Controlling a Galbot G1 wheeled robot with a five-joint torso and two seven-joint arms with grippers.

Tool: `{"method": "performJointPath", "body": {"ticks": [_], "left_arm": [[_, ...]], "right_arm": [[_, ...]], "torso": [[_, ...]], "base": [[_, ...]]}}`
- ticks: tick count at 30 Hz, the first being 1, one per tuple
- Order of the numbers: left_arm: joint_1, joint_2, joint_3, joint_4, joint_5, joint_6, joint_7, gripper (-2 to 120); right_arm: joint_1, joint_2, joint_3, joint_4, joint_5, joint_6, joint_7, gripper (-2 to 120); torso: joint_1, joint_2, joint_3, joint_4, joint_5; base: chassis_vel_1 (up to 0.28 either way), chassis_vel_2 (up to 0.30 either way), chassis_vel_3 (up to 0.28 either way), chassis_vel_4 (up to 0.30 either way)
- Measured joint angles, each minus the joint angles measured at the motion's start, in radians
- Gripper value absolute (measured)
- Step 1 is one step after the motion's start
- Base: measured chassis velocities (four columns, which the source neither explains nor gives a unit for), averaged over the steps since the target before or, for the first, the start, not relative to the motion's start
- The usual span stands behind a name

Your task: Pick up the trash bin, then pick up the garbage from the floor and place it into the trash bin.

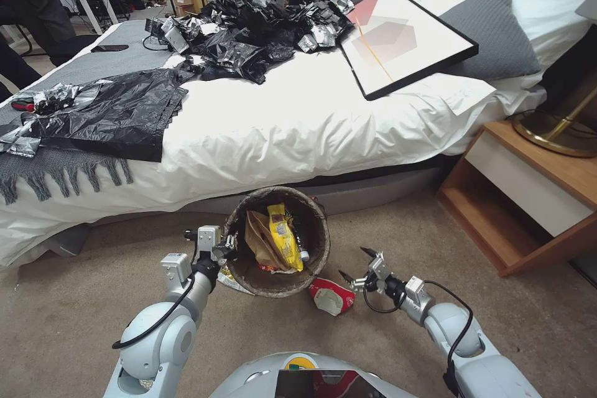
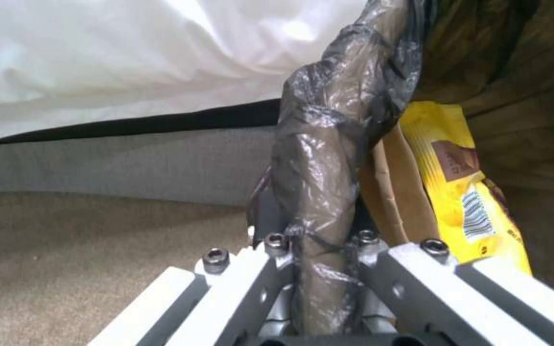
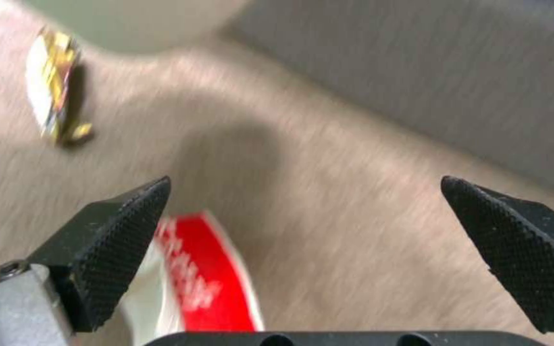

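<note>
**Bin in hand, carton next**

While the bed [image 1: 298,118] fills the background, the work sits low on the floor [image 1: 74,311] before it. The trash bin [image 1: 277,283] stands tilted toward the robot, already holding a brown paper bag [image 1: 258,239] and a yellow snack wrapper [image 1: 283,233]. The left claw [image 1: 225,249] is clamped on the bin's bag-lined rim (the liner bunches between its jaws). A red-and-white carton [image 1: 331,295] lies on the carpet just beside the bin. The right claw [image 1: 359,266] hovers near it, jaws spread wide and empty. Judging from this, the collecting step is under way; next, the right claw needs to drop over the carton and close.
</note>
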Motion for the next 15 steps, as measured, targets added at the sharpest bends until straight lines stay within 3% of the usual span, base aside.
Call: {"method": "performJointPath", "body": {"ticks": [8, 15], "left_arm": [[0.004, -0.001, 0.001, 0.0, 0.006, 0.0, 0.0, 0], [0.006, -0.001, 0.007, 0.001, 0.01, 0.0, 0.001, 0]], "right_arm": [[0.046, 0.039, 0.006, -0.15, -0.019, 0.039, -0.187, 100], [0.063, 0.071, 0.009, -0.204, -0.025, 0.064, -0.254, 100]], "torso": [[0.0, 0.0, 0.0, 0.0, -0.0001], [0.0, 0.0, 0.0, -0.0001, -0.0002]], "base": [[0.0, 0.0, 0.0, 0.0], [0.0, 0.0, 0.0, 0.0]]}}
